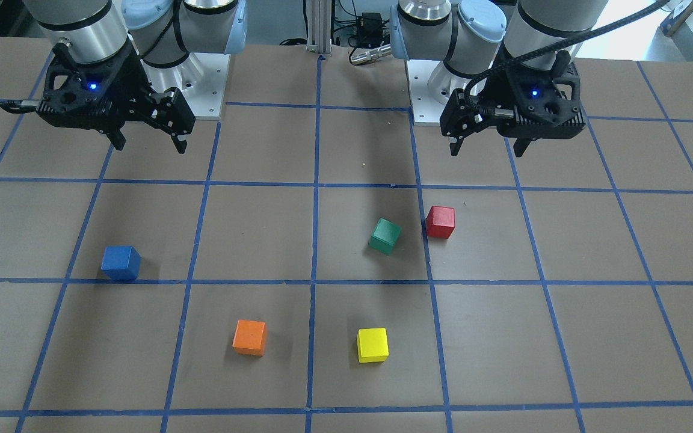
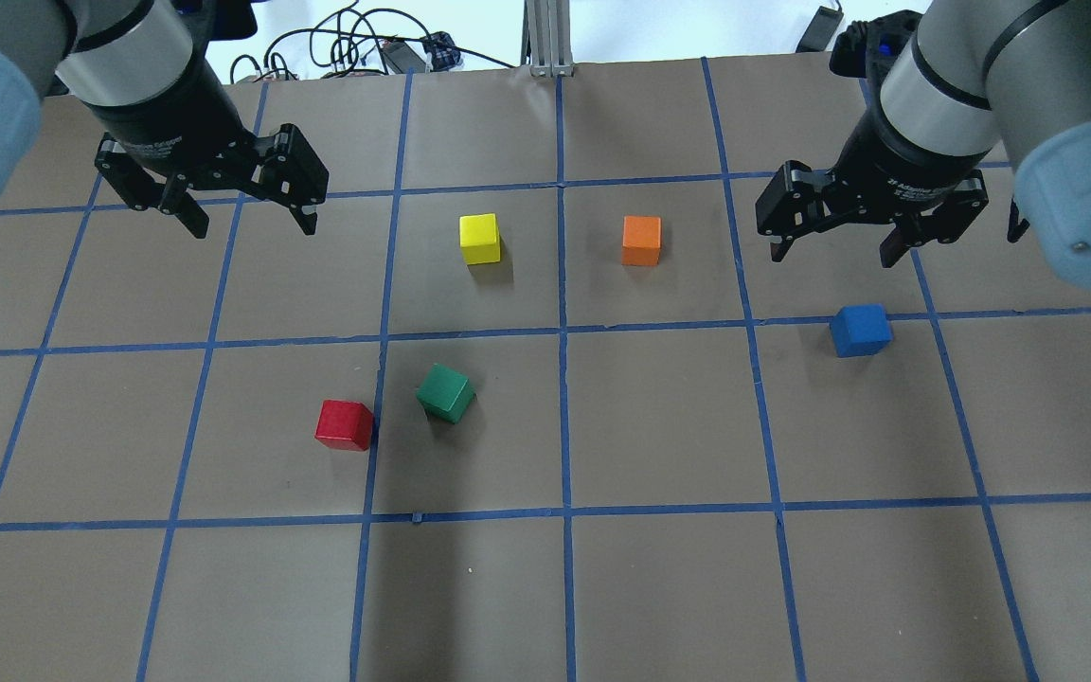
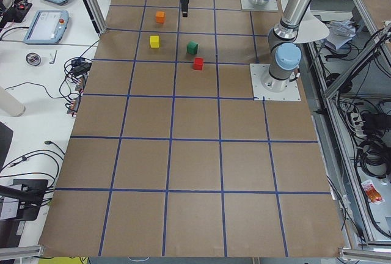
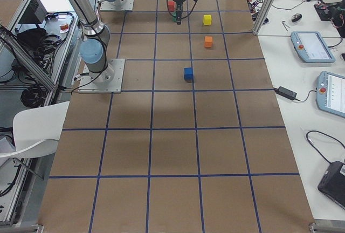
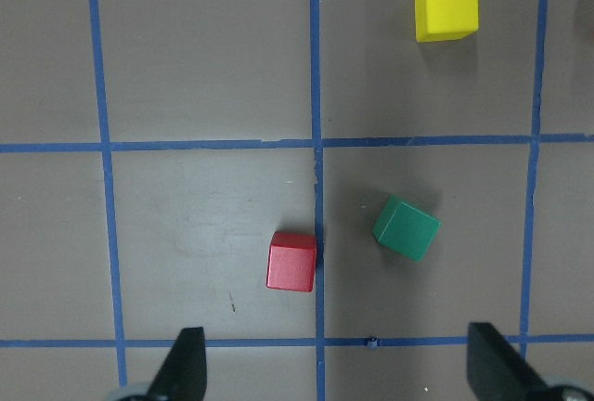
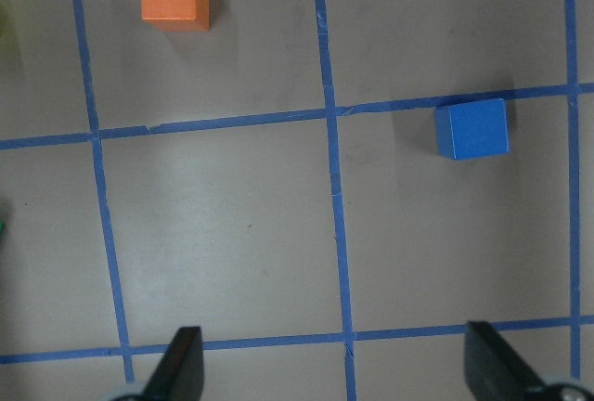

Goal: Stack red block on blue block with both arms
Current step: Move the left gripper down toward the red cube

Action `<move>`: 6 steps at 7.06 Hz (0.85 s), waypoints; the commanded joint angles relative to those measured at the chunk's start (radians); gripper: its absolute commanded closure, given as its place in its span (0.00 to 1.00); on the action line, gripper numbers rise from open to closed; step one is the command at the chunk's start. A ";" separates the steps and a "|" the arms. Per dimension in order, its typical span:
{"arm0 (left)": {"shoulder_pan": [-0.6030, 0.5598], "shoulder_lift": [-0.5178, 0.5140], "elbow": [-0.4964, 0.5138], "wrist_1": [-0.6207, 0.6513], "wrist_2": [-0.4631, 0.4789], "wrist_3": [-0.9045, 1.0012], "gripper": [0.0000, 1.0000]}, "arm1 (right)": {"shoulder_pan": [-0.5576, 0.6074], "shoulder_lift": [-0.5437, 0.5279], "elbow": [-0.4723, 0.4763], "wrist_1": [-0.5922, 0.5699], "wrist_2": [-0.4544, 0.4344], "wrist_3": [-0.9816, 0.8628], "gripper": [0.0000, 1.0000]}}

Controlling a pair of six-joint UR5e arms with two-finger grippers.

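Red has not met blue yet: the small matte red cube (image 2: 345, 424) sits flat on the brown paper-covered table (image 2: 659, 587) in the robot's left half. One edge lies against a strip of blue grid tape, and a skewed green cube (image 2: 445, 393) is just beside it across that line, not touching. The small matte blue cube (image 2: 860, 330) rests well apart in the right half, tucked against another tape line with nothing on top of it. A yellow cube (image 2: 479, 239) and an orange cube (image 2: 641, 241) stand farther out, between the two arms. The black two-finger left gripper (image 2: 252, 223) hangs above the table with its fingers spread wide and nothing between them. Its wrist camera looks down on the red cube, which falls within the finger gap but lies ahead of the tips. The right gripper (image 2: 833, 254) is likewise wide and empty, near the blue cube but not over it. In its wrist view the cube lies ahead, in line with one fingertip rather than centred. So, as I judge it, none of the task is done. What remains is lowering onto the red cube, grasping and lifting it, carrying it across, probably with a pass between arms, and setting it squarely on the blue one.
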 commanded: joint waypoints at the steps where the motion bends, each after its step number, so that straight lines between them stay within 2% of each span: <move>1: 0.015 0.024 -0.100 0.016 -0.001 0.009 0.00 | 0.000 0.001 0.000 -0.004 0.000 0.000 0.00; 3: 0.019 -0.023 -0.204 0.164 0.001 0.034 0.00 | 0.002 0.001 0.000 -0.016 0.000 0.000 0.00; 4: 0.021 -0.030 -0.291 0.235 0.001 0.038 0.00 | 0.003 0.001 0.000 -0.014 0.000 0.000 0.00; 6: 0.024 -0.066 -0.479 0.541 0.002 0.122 0.00 | 0.002 0.001 0.000 -0.020 0.001 -0.001 0.00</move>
